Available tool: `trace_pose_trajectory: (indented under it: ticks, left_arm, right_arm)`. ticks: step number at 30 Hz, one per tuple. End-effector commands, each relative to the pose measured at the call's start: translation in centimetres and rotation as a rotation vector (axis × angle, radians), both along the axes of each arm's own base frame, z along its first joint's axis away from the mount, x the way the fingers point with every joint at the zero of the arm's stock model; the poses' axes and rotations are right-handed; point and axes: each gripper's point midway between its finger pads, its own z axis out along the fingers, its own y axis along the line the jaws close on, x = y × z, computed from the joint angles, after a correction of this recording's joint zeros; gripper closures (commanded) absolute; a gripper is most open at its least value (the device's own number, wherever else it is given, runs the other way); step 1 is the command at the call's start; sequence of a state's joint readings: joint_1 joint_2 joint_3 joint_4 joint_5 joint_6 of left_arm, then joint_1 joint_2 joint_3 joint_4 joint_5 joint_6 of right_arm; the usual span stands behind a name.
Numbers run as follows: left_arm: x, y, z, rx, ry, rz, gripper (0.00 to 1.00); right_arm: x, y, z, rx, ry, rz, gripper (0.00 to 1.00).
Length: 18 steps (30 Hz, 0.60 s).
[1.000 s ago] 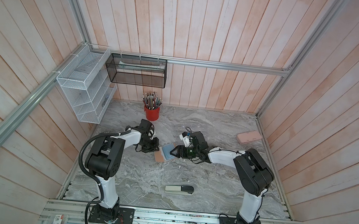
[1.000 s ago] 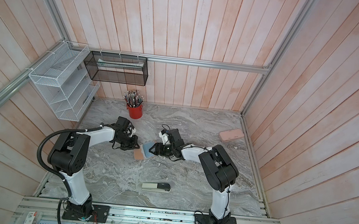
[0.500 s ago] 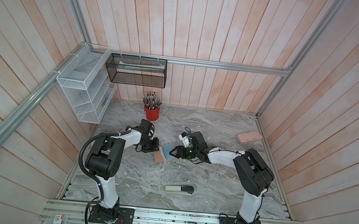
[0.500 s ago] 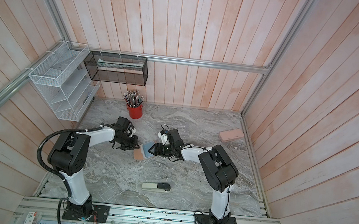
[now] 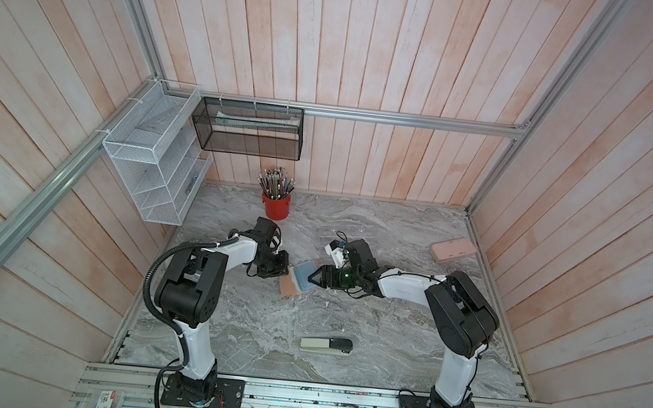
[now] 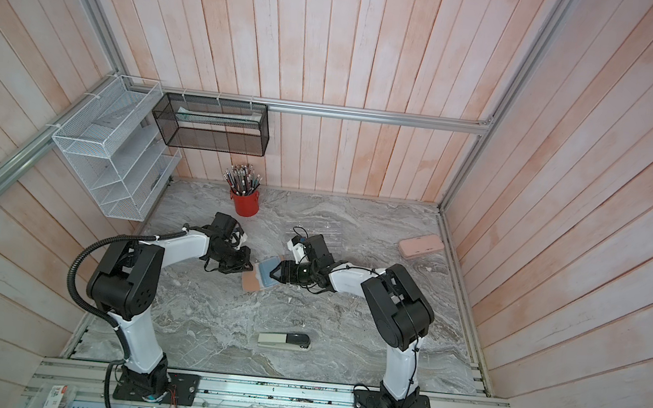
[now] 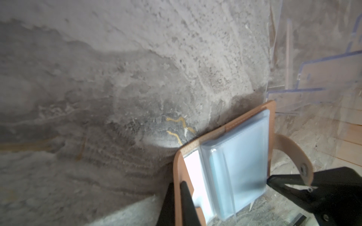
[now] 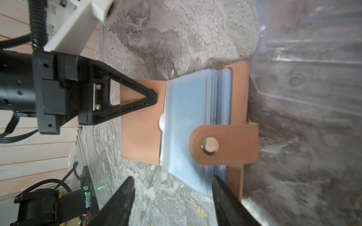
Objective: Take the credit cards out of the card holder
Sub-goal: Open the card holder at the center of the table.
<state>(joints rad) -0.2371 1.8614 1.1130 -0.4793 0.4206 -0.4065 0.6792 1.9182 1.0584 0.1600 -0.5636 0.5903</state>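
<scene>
Two grippers met at the small tan leather-look folding card holder (image 8: 141, 137), which lay open on the grey marble tabletop (image 5: 261, 323) between them. We saw the left gripper (image 8: 152, 97) pinched tight on the edge of its bare cover flap (image 8: 137, 92). The right gripper (image 8: 172, 179) stood empty with its jaws well apart, just at the edge of the clear bluish plastic sleeves (image 8: 186, 109). The snap tab (image 8: 225, 144) lay across them.
</scene>
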Motion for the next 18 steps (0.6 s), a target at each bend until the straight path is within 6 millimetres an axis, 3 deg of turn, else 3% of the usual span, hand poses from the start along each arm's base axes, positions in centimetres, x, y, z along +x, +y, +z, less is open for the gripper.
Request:
trace_pose_trajectory:
  ticks: [1, 18]
  left_arm:
    - [0.0, 1.0, -0.7, 0.067, 0.008, 0.000, 1.00]
    - [0.0, 1.0, -0.7, 0.065, 0.008, -0.002, 1.00]
  right_arm:
    - [-0.2, 0.7, 1.9, 0.032, -0.037, 0.034, 0.37]
    - [0.0, 0.8, 0.2, 0.031, 0.003, 0.034, 0.37]
